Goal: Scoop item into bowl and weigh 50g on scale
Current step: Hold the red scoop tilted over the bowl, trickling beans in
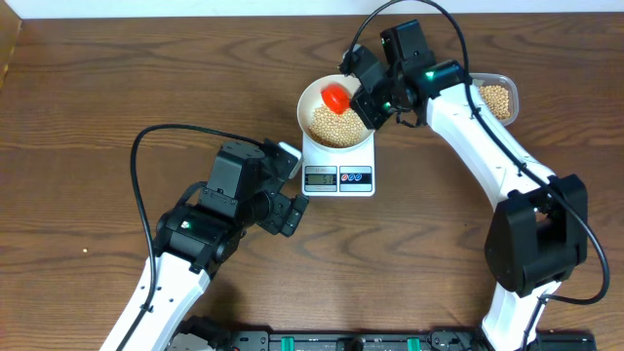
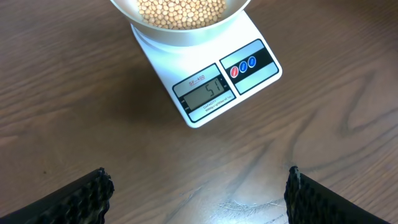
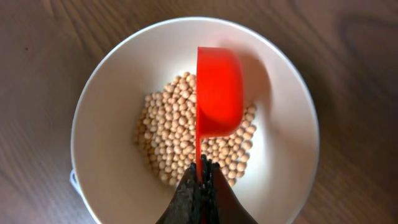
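The white bowl (image 1: 314,102) (image 3: 106,155) stands on the white scale (image 1: 338,164) (image 2: 214,87) and holds a heap of pale beans (image 1: 337,125) (image 3: 165,140) (image 2: 180,12). My right gripper (image 1: 369,105) (image 3: 202,171) is shut on the thin handle of a red scoop (image 1: 335,97) (image 3: 219,90), which hangs tipped on its side over the beans in the bowl. My left gripper (image 1: 297,190) (image 2: 199,186) is open just left of the scale, over bare table, with nothing between its fingers. The scale's display (image 2: 206,93) shows digits.
A clear plastic tub (image 1: 495,97) with more beans sits at the back right, behind the right arm. The wooden table (image 1: 88,146) spreads to the left of the scale. A black rail runs along the front edge (image 1: 341,341).
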Controlling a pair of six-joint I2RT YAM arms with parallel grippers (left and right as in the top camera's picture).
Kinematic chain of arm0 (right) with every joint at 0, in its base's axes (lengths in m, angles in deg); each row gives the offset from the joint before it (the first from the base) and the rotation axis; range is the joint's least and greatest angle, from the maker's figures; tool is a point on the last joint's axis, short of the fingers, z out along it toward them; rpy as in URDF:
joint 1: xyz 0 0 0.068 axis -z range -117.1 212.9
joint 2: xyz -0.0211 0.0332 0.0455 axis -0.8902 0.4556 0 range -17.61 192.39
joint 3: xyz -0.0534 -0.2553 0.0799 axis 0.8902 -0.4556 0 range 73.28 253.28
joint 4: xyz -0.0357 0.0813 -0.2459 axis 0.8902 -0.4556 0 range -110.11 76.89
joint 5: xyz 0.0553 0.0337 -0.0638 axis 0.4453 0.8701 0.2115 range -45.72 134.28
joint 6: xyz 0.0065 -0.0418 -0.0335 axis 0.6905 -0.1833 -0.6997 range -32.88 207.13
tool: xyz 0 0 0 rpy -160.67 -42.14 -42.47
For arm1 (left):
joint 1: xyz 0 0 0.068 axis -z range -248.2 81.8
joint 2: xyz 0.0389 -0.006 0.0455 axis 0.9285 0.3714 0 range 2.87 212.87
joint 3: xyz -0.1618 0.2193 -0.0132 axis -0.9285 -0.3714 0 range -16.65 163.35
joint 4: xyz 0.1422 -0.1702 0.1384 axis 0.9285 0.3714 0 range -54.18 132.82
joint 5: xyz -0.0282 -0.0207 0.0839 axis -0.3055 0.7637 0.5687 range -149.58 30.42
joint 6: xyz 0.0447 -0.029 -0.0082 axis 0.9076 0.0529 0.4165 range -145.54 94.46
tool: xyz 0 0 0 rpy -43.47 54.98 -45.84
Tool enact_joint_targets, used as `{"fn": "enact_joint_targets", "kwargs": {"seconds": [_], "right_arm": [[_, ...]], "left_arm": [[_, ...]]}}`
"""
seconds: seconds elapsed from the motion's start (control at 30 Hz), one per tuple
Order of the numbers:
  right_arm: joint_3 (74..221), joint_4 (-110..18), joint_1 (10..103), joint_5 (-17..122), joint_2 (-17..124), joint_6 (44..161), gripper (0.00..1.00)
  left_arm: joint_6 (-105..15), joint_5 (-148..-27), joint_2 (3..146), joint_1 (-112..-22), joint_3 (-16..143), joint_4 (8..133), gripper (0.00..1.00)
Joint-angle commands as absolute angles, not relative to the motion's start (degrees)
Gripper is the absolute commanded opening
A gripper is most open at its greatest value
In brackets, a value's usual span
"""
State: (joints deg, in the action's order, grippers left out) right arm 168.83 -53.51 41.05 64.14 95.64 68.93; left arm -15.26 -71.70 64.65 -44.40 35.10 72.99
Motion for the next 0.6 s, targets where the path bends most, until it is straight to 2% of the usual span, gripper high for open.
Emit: {"fn": "enact_joint_targets", "kwargs": {"seconds": [0.0, 0.57], "right_arm": [[169.5, -52.6, 40.7, 62.4, 96.0, 66.5, 0.01], [169.3, -52.7, 40.4, 62.3, 96.0, 65.2, 0.01]], "left_arm": [[-15.6, -72.4, 64.6, -44.2, 34.9, 73.1, 0.91], [-15.6, -72.4, 64.6, -44.2, 34.9, 73.1, 0.91]]}}
